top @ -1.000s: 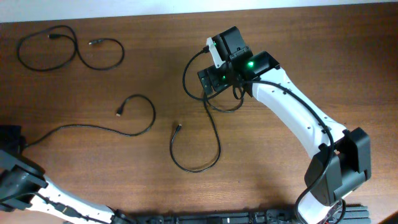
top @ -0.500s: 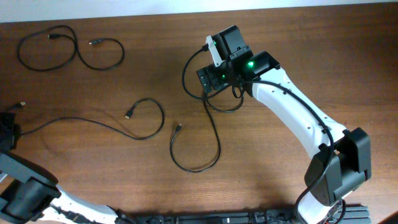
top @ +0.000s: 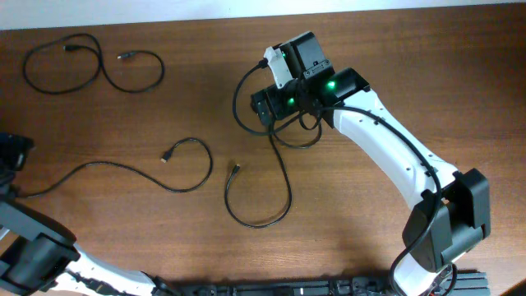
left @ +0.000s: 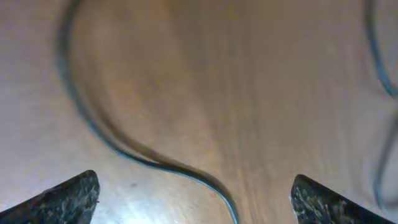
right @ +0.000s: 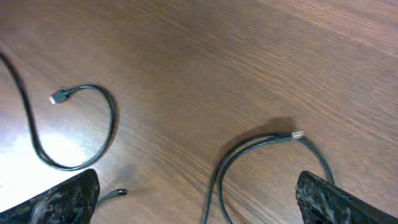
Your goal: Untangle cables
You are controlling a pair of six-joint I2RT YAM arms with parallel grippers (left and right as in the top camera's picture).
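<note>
Cables [top: 256,224] look mostly sorted already, so I'd call this the tail end of the job. Three strands are spread over the bench [top: 370,247] and none of them crosses another. One [top: 125,56] is curled up in the far-left corner. A second [top: 99,165] snakes in from the left edge toward the middle and ends in a hook-shaped loop. The third sits mid-bench, with a big loop toward the near edge, then runs up under the right arm near the far edge.

That third one is the messy bit. In the right wrist view it's folded back on itself into a doubled run [right: 249,149] with the plug [right: 297,134] poking out at the end. The right gripper [right: 196,196] hangs over it with its jaws spread wide and nothing in them.

The left gripper [left: 193,196] is out by the left edge, also wide open and empty. The second strand [left: 155,165] runs across the wood between its fingertips. That view is blurry, so I can't say how close it is to the surface.

Next move, I reckon, is for the left gripper to swing in toward the middle and close there, while the right one stays open and off the cable.
</note>
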